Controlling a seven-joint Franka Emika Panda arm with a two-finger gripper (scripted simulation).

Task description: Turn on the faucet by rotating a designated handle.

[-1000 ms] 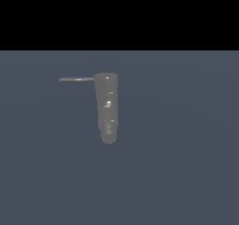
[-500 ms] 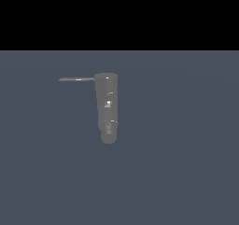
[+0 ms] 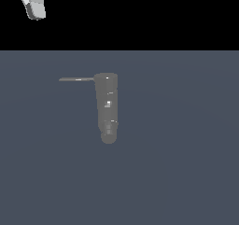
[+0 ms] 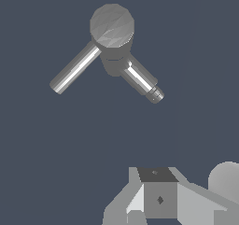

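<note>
A flat, matte slate-blue bench [image 3: 186, 163] fills the lower part of the exterior view beneath a black band of background. Near its middle stands the dull grey, glossy cylindrical faucet [image 3: 107, 102], its flat-topped cap toward the far edge of the bench and its narrower stepped nozzle toward the near edge in that view. In the wrist view the faucet [image 4: 112, 25] is seen from above, the round faceted cap uppermost, with a glossy spout running out from below it to a small stepped tip. The thin, straight dark grey rod handle [image 3: 76, 79] sticks out sideways from the cap toward the exterior view's left, level with the bench and roughly square to the faucet body; in the wrist view the handle [image 4: 75, 68] stands at about a right angle to the spout. Nothing touches the faucet or the handle. The white and grey gripper [image 3: 31, 2] shows only partly at the upper corner on the exterior view's left, against the black band and well apart from the faucet. In the wrist view only blocky grey and white parts of the gripper [image 4: 158, 198] are visible at the picture's edge, so whether its jaws are apart or together cannot be told.
</note>
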